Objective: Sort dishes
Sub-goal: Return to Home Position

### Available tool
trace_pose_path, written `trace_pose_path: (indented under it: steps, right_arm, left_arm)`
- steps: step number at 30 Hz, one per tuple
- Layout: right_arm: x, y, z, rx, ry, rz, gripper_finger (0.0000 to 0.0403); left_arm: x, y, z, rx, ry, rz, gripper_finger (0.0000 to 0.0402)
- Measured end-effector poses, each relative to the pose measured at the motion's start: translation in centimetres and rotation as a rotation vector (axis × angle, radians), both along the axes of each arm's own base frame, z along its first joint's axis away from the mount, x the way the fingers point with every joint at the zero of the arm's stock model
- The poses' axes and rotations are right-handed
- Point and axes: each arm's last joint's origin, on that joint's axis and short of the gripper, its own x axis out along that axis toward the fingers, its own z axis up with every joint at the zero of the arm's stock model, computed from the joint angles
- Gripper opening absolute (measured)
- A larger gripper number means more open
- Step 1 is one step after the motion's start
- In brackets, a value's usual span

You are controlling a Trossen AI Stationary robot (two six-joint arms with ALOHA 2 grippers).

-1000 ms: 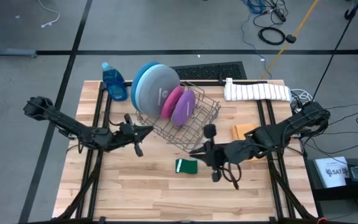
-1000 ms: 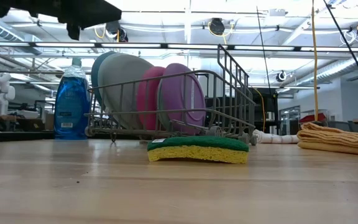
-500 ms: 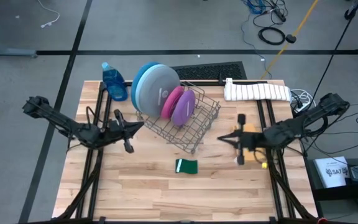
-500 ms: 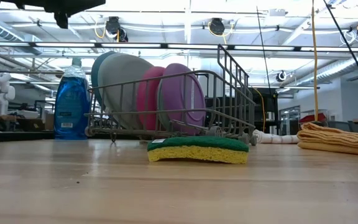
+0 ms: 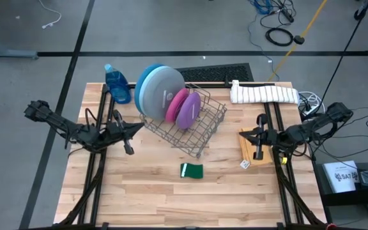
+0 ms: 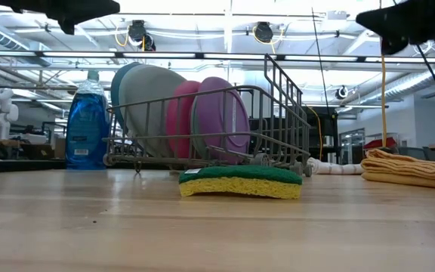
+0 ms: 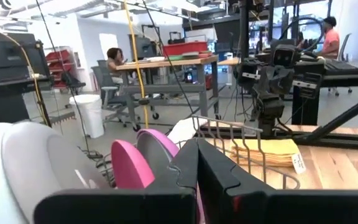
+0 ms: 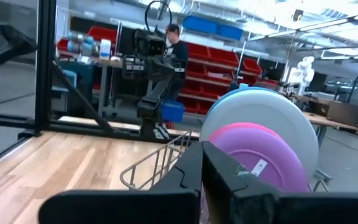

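- Both arms had drawn back from the grey wire rack [image 5: 214, 119]. A second before, the right gripper [image 5: 245, 133] hung over the middle of the table [image 5: 145, 191] near the green sponge [image 5: 192, 170]. It now stood at the right side, above the folded orange cloth [image 5: 248, 152].
- The left gripper [image 5: 136, 128] had retreated slightly toward the left edge.
- Rack and plates had not shifted.
- Each gripper's fingers were pressed together with nothing between them, per the wrist views.
- The plates stood on edge in the rack: deep-blue plate [image 5: 139, 86] rearmost, pale-blue plate [image 5: 161, 86] against it, then large grey plate, then pink plate [image 5: 175, 105], then purple plate [image 5: 190, 112]. A teal plate could not be made out.
- The rack lay between the grippers, the left one near but apart, the right one well apart.
- No plate remained on the table, so sorting was judged complete, with only the retraction outstanding.
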Motion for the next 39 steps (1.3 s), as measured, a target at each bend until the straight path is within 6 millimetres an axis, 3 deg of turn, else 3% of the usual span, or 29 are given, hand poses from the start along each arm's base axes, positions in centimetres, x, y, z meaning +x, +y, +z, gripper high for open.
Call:
trace_pose_path:
  steps: [5,11,21,39]
  right_arm:
    - [-0.7,-0.5,-2.0,-0.019,-0.037,-0.022,0.0000]
    - [-1.0,-0.7,-2.8,-0.067,-0.042,0.007,0.0000]
    - [-1.7,-0.9,-2.5,-0.131,-0.074,0.054,0.0000]
    - [-2.1,-1.0,-3.4,-0.076,-0.011,0.073,0.0000]
  left_arm:
    - [-0.2,-0.1,-0.2,0.003,0.019,-0.077,0.0003]
    - [-0.2,-0.2,-0.7,-0.009,0.030,-0.154,0.0003]
    - [-0.6,0.4,-6.0,-0.113,-0.012,-0.185,0.0003]
    - [-3.6,1.7,-5.4,-0.077,-0.091,-0.149,0.0003]
